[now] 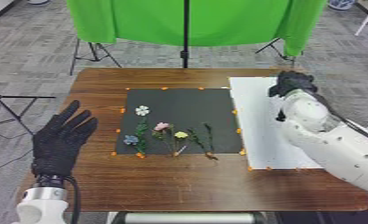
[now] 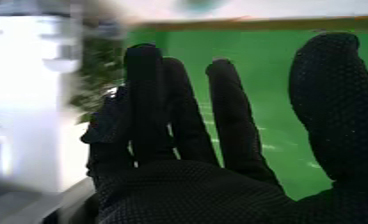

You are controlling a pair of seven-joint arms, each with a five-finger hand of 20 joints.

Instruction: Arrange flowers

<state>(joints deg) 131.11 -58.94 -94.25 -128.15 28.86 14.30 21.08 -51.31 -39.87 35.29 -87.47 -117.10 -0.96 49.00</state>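
Note:
In the head view my left hand (image 1: 58, 142) is open beside the table's left edge, fingers straight, left of the flowers. My right hand (image 1: 292, 82) is over the far end of the white sheet (image 1: 265, 135), away from the flowers. In the right wrist view the same right hand (image 2: 189, 192) has straight, spread fingers and holds nothing. On the black mat (image 1: 185, 100) lie a white flower (image 1: 142, 110), a pink flower (image 1: 162, 126), a yellow flower (image 1: 180, 135), a blue flower (image 1: 131, 140) and green stems (image 1: 210, 138).
Small orange pieces (image 1: 238, 131) line the edges of the mat and sheet on the brown table (image 1: 163, 185). Beyond the table hangs a green cloth (image 1: 145, 20) with a black stand (image 1: 185, 54) before it. Blurred green foliage (image 2: 99, 70) appears beside my fingers.

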